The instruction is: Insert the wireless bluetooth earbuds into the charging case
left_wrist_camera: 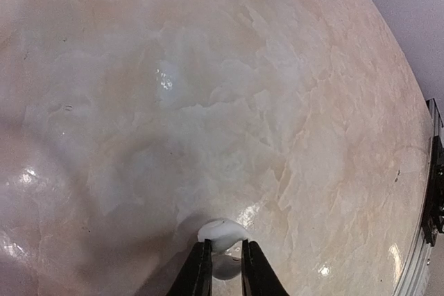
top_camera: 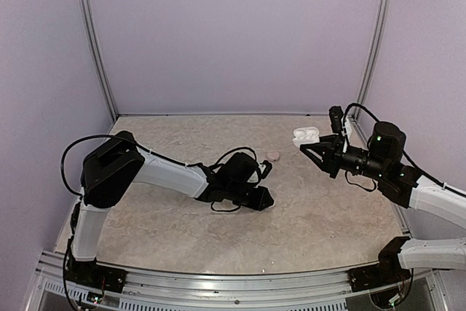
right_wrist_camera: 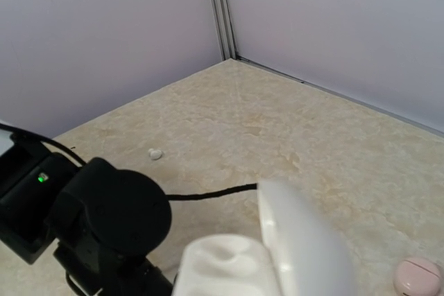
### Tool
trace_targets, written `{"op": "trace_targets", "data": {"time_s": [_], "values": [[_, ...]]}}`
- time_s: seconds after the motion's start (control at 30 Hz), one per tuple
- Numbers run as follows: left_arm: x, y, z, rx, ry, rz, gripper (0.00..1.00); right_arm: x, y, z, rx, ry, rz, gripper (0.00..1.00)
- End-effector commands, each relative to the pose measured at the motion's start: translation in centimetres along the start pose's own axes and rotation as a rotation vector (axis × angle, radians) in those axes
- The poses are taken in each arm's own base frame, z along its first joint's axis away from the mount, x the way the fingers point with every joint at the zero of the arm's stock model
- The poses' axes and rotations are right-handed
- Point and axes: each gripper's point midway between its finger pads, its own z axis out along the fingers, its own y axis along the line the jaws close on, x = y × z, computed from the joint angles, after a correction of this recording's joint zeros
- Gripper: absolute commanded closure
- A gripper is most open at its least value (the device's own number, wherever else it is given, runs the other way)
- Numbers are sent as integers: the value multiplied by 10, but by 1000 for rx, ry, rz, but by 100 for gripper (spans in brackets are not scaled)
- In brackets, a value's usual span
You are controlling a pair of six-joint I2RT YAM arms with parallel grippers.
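Closest to me, the left arm reaches low across the marbled worktop (top_camera: 182, 245). The left end effector (left_wrist_camera: 225, 246) is down by the surface, near the middle. Its two dark fingers (left_wrist_camera: 198, 272) stand narrow, with only a slim gap between them. A small white bud (left_wrist_camera: 220, 232) lies at their very tips. The bud bulges out wider than the gap, and a dim shadow lies on the stone just under it.

A little farther back and to the right, a pink case (top_camera: 274, 155) lies shut on the worktop. It sits alone, between the two arms and touching neither.

Farther right, the right arm is lifted clear of the surface. The right end effector (top_camera: 309, 145) is clamped on a white case (top_camera: 306, 135), which it holds in the air with the opening facing up. From the wrist view, the lid (right_wrist_camera: 305, 240) stands swung back above the rounded base. The case hides the fingers there, so the grip shows only from above.

Past the left arm's black wrist, a loose bud (right_wrist_camera: 155, 153) rests on the bare stone. It is well apart from both cases. A black cable (right_wrist_camera: 208, 193) loops out from the left arm between that bud and the white case. Behind it all, pale lilac walls (top_camera: 233, 34) close off the worktop.
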Motion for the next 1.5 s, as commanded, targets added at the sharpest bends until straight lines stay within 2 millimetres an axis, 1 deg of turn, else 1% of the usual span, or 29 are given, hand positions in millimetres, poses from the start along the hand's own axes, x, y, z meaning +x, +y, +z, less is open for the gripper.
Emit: {"op": "trace_targets", "data": {"time_s": [0.0,0.23,0.33,0.4,0.5,0.6,0.7,0.9,1.03,1.1,1.47], "values": [[13,20,7,-78,48,-7,81,-4,-2,-2,4,-12,-14,98],[12,18,7,-70,49,3,73,-3,-2,-3,3,-10,-14,98],[11,21,7,-88,44,10,72,-3,-2,-3,4,-11,-14,98],[8,20,2,-100,29,26,72,-3,-2,-3,4,-10,-13,98],[-5,11,-9,-110,-19,66,73,-2,-2,-2,2,-7,-12,98],[-15,-3,-20,-117,-62,111,73,-3,-1,-2,-1,-10,-14,98],[-19,-17,-24,-102,-83,132,73,-3,-2,-2,1,-9,-15,98],[-18,-29,-19,-71,-78,151,74,-3,-1,-2,-3,-7,-17,98],[-12,-30,-11,-50,-53,145,75,-3,-1,-3,1,-8,-19,98],[-10,-27,-8,-51,-47,142,75,-3,-1,-3,3,-7,-19,98],[-9,-33,0,-17,-36,137,75,-1,-2,-3,5,-4,-20,98]]}}
